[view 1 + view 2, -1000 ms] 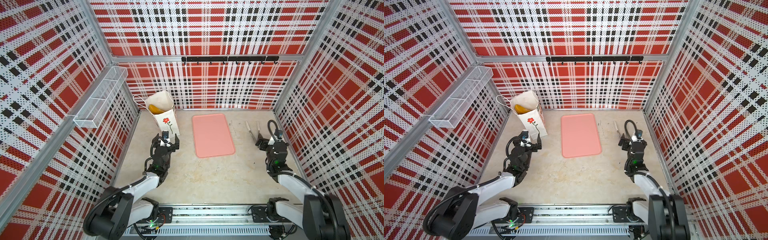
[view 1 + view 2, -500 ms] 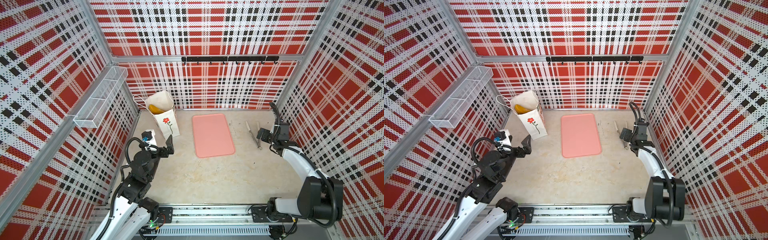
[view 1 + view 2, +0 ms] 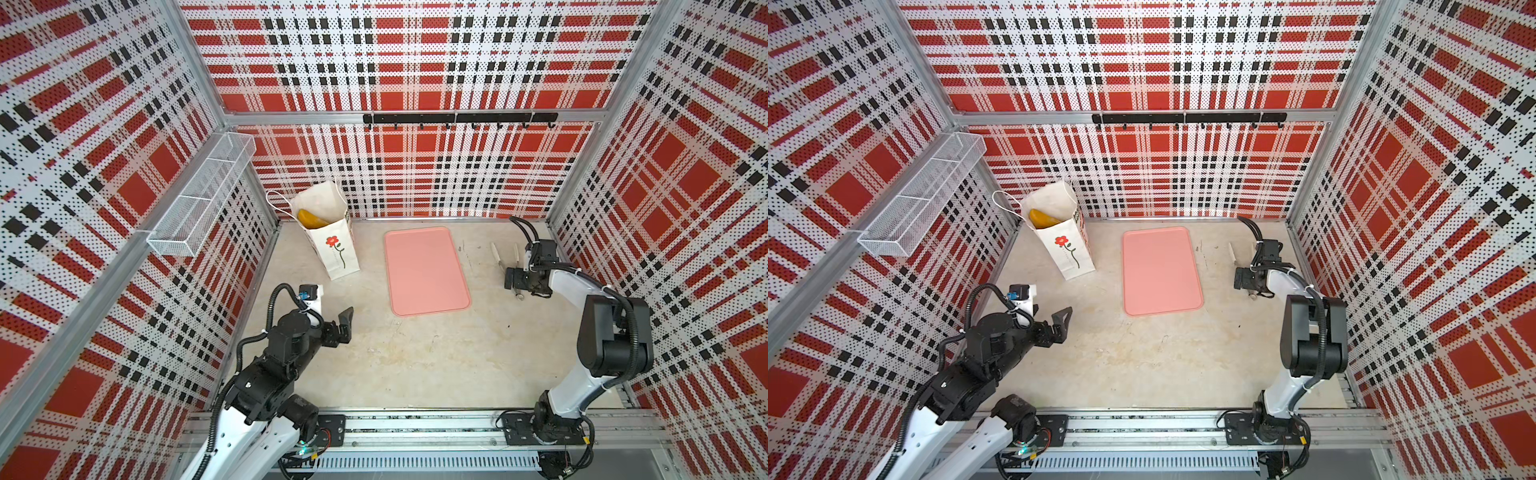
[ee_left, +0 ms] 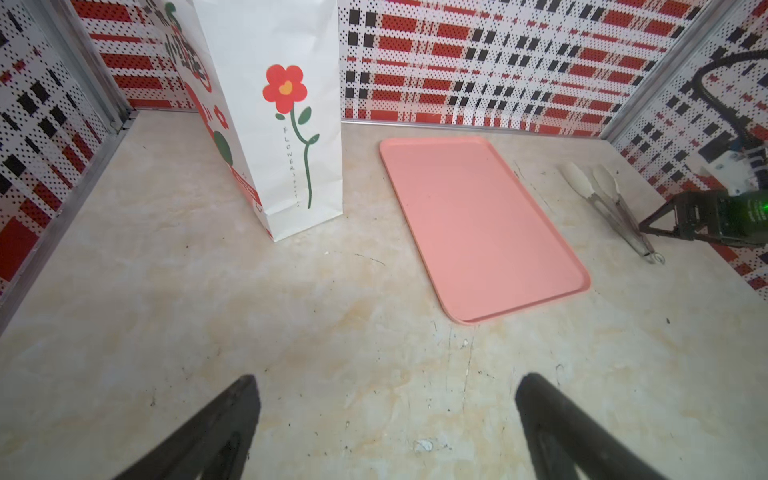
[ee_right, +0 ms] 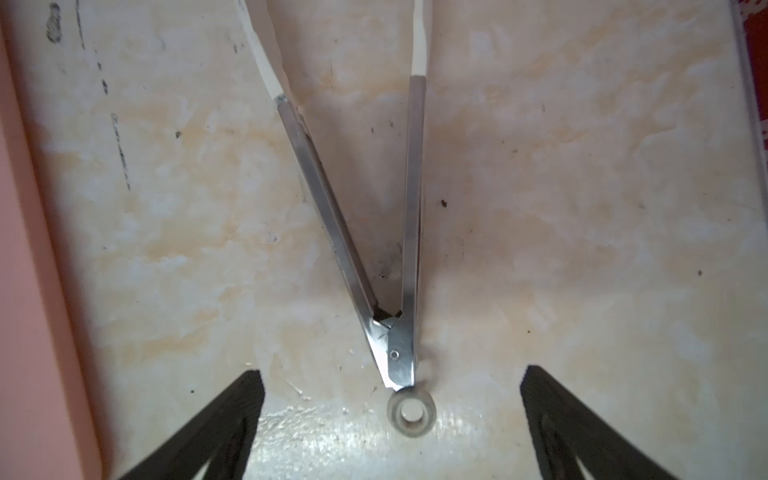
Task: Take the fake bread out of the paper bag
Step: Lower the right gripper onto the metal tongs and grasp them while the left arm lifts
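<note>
The white paper bag [image 3: 334, 249] [image 3: 1067, 249] stands upright at the back left, a red flower on its narrow face [image 4: 286, 108]. One piece of golden fake bread [image 3: 311, 219] [image 3: 1042, 218] shows in its open mouth; anything deeper is hidden. My left gripper [image 3: 332, 318] [image 4: 386, 386] hovers open and empty in front of the bag, well short of it. Near the right wall my right gripper [image 3: 519, 286] [image 5: 390, 382] is open, low over the hinge ring of metal tongs [image 5: 374, 232] [image 3: 505, 262], touching nothing.
A flat pink tray [image 3: 424, 270] [image 3: 1160, 270] [image 4: 478, 224] lies between the bag and the tongs; its edge [image 5: 25, 249] is close beside the right gripper. A wire basket [image 3: 199, 199] hangs on the left wall, a black hook rail [image 3: 457, 118] on the back wall.
The right gripper has come down low. The left gripper drew back from the bag's foot and lifted. The right gripper swung over the tongs' hinge end. Both stayed open.
</note>
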Available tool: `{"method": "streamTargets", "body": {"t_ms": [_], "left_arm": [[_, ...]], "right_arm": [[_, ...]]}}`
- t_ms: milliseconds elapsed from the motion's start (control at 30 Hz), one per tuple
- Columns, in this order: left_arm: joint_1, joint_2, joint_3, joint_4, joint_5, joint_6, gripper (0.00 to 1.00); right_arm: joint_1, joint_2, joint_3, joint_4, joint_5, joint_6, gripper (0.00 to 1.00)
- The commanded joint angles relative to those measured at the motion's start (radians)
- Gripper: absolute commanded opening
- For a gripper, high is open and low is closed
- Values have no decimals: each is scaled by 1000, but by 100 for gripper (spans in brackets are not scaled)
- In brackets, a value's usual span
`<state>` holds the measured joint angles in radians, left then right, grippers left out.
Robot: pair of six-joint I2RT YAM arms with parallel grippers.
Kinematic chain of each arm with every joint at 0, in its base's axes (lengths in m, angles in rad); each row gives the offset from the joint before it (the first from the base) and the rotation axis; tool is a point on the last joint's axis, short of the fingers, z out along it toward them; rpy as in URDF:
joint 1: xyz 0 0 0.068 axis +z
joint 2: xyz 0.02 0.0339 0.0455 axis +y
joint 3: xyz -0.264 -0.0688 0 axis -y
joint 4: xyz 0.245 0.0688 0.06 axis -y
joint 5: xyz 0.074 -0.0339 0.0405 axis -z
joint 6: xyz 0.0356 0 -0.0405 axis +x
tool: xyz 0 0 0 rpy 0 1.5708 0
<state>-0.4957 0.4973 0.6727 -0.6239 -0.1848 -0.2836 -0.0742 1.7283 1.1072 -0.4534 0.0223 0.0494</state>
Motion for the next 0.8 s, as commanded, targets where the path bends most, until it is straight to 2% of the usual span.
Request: {"method": "streamTargets", "body": {"t_ms": [0,267,500,667,767], "left_arm": [[-22,0,16,-17,13,-21,99],[-57,-8,13,-13,1,-24,99],[-57,-12,16,-19,-33,-32,99],[-59,-17,13,-13,-29,-33,99],[-58,-9,10,-6,-21,-32,99]], "right_arm": [[-4,13,26,30,1,-57,100],[-4,143,153,-27,-51,-109,93],[2,232,232,-45,-31,-103,90],[7,262,234,-46,-26,-117,88],[14,274,217,-22,-24,-112,83]]}}
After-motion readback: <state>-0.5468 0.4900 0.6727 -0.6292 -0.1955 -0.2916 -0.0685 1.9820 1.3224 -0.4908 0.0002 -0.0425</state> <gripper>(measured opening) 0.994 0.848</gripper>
